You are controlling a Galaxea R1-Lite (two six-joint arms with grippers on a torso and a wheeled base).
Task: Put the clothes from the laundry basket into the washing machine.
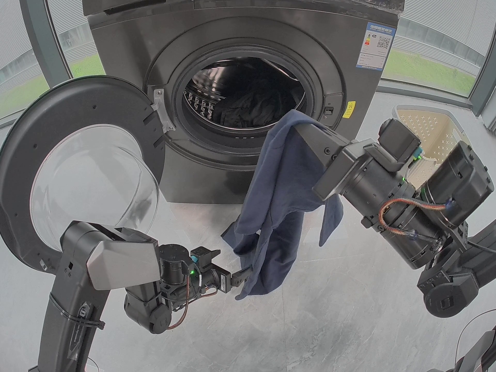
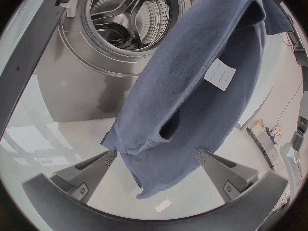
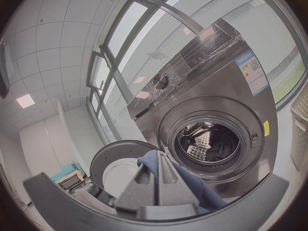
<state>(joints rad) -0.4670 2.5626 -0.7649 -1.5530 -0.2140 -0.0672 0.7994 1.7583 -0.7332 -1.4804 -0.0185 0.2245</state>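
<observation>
The right hand [image 3: 157, 177], clamped on the navy blue cotton T-shirt [image 1: 279, 197], should carry it deep into the grey steel washing machine drum [image 1: 243, 96]. The open left hand [image 2: 154, 153] should gather the dangling hem [image 2: 144, 190] first.

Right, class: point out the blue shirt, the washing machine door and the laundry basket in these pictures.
blue shirt [image 1: 281, 182], head view, on the hanging middle of the cloth.
washing machine door [image 1: 90, 179], head view, on its clear glass bowl.
laundry basket [image 1: 431, 125], head view, on its perforated inner wall.
</observation>
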